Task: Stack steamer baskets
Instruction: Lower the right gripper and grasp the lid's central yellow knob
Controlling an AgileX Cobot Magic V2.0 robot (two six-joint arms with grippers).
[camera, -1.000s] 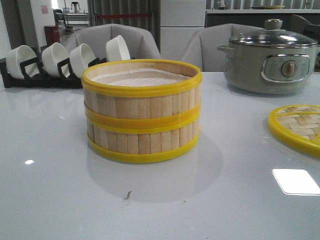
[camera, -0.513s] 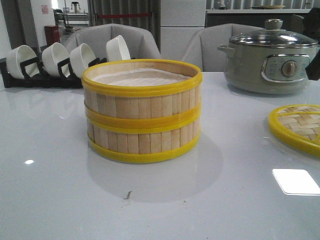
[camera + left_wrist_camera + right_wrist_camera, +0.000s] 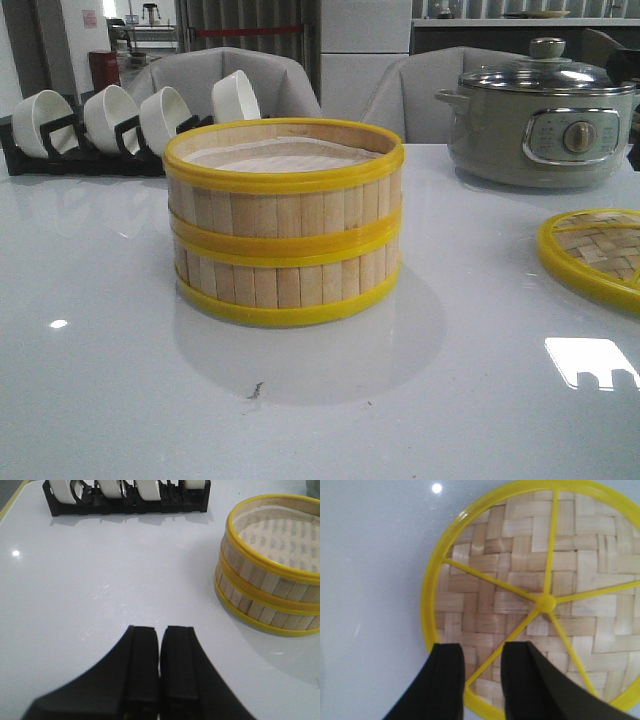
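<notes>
Centrally on glossy white desk [image 3: 100, 400]: two round yellow-rimmed bamboo-slat steamer baskets [image 3: 284, 222], stacked. Behind, black rack of white bowls [image 3: 120, 125]; grey electric pot [image 3: 540, 120]. Left hand [image 3: 160, 640] pressed together, right hand [image 3: 482, 660] slightly spread above flat woven-bamboo lid [image 3: 535, 590]

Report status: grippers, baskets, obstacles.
Left gripper shut, empty. Right gripper open above woven bamboo lid. Round bamboo steamer baskets stacked. No obstructions.
</notes>
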